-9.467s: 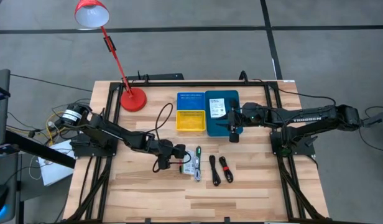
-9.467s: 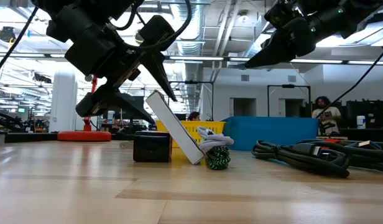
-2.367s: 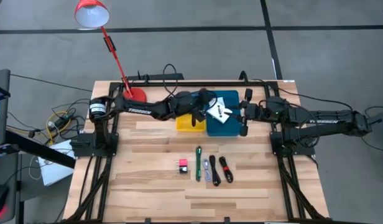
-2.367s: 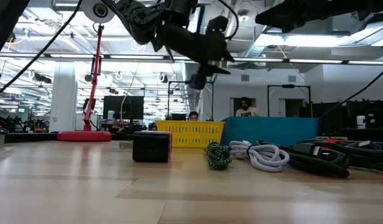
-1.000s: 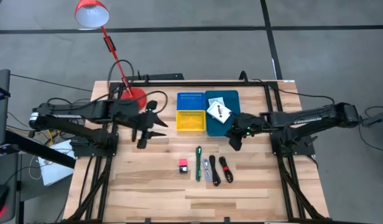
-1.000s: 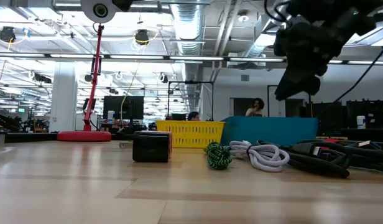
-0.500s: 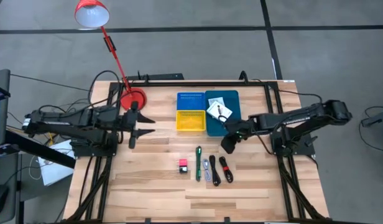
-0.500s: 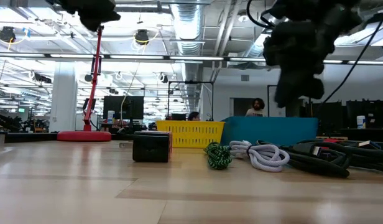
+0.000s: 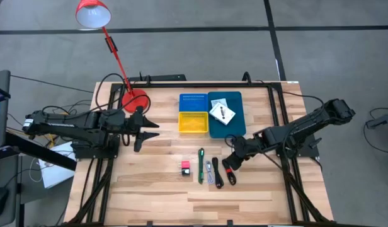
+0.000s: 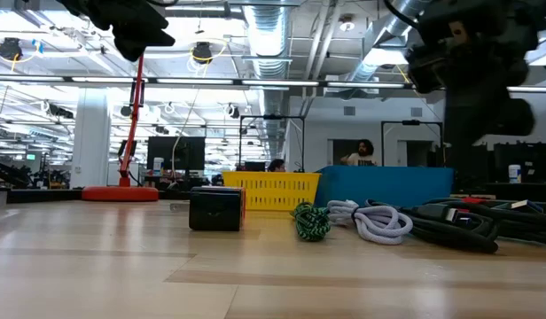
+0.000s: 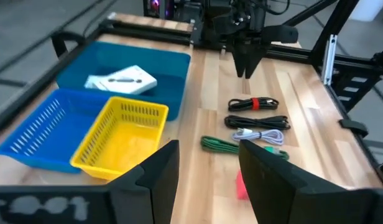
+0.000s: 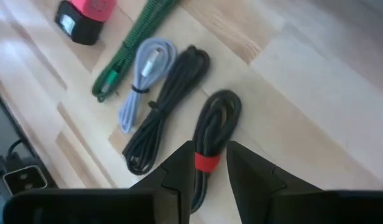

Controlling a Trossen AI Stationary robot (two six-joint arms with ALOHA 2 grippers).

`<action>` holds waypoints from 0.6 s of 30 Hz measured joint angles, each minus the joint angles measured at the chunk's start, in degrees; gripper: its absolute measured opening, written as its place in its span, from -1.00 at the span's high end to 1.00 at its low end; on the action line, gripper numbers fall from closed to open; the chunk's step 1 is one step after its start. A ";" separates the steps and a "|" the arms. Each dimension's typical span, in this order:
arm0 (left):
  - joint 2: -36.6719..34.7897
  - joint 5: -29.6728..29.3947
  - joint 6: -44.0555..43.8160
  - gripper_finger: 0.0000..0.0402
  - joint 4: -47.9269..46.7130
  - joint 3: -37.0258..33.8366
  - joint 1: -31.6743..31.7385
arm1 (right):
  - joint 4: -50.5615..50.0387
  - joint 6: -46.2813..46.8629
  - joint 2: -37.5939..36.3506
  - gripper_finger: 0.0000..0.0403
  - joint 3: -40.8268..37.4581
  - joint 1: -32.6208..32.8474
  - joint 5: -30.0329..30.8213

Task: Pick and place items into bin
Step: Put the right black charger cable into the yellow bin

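My right gripper [image 9: 230,162] [image 12: 210,177] is open and low over the black cable with a red band [image 9: 228,171]. Its fingers stand on either side of the red band [image 12: 207,162] without a touch that shows. Beside that cable on the table lie a second black cable [image 9: 217,172], a pale coiled cable [image 9: 208,171], a green cable [image 9: 200,165] and the red-pink block [image 9: 185,166]. The white packet with black print [image 9: 222,112] lies in the teal bin [image 9: 237,126]. My left gripper [image 9: 143,129] [image 11: 207,177] waits open near the table's left side.
A blue basket [image 9: 193,101] and a yellow basket [image 9: 193,122] sit left of the teal bin at the table's far middle. A red desk lamp's base [image 9: 135,101] stands at the far left. Bare wood lies along the near edge.
My right gripper has moved from beside the teal bin toward the table's near edge and down, ending over the red-banded cable. My left arm has drawn back a little toward the table's left edge. A white packet has moved into the teal bin.
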 joint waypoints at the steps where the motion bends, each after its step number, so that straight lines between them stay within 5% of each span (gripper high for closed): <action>1: 0.43 0.21 -0.50 0.23 0.15 0.00 0.00 | -0.71 1.56 0.35 0.56 0.00 0.69 0.52; 8: 3.72 0.64 -1.47 0.23 -0.13 0.00 -0.06 | -2.24 8.43 3.62 0.33 -0.08 3.83 0.57; 18: 7.07 1.99 2.82 0.23 4.29 0.08 -2.43 | 12.65 10.05 13.86 -0.09 -0.02 4.96 0.18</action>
